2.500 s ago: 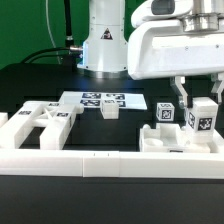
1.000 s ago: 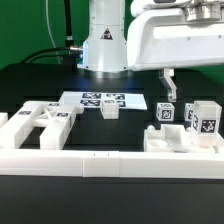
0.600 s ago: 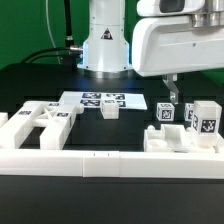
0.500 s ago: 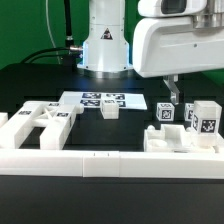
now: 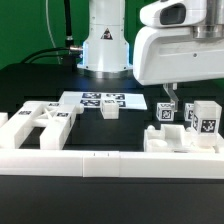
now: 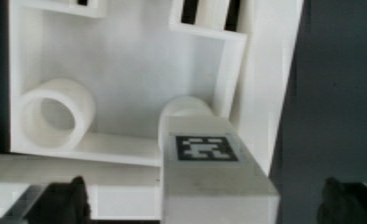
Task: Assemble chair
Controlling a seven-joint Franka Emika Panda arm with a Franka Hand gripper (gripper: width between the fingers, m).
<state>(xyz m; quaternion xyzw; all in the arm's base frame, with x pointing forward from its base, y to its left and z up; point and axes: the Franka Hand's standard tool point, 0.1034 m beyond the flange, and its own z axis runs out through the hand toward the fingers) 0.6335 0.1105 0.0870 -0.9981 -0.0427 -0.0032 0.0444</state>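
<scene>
- Looming over the exterior view's right, the white robot arm (image 5: 175, 45) hangs above the pieces there.
- A black table (image 5: 30, 85) carries everything, and a low white border wall (image 5: 110, 160) runs along its near edge.
- Behind that wall the chair lies in loose white pieces. A large cut-out panel (image 5: 40, 122) sits at the exterior view's left and a slotted panel (image 5: 175, 138) at its right.
- The marker board (image 5: 100, 99) lies flat mid-table, with a small block (image 5: 110, 110) just in front of it.
- Two tagged blocks (image 5: 205, 117) stand beside the slotted panel, under the arm.
- The gripper (image 6: 206, 203) is spread wide and holds nothing. In the wrist view a tagged bar (image 6: 206, 150) lies between the dark fingertips (image 6: 64, 200), with a clear gap on each side.
</scene>
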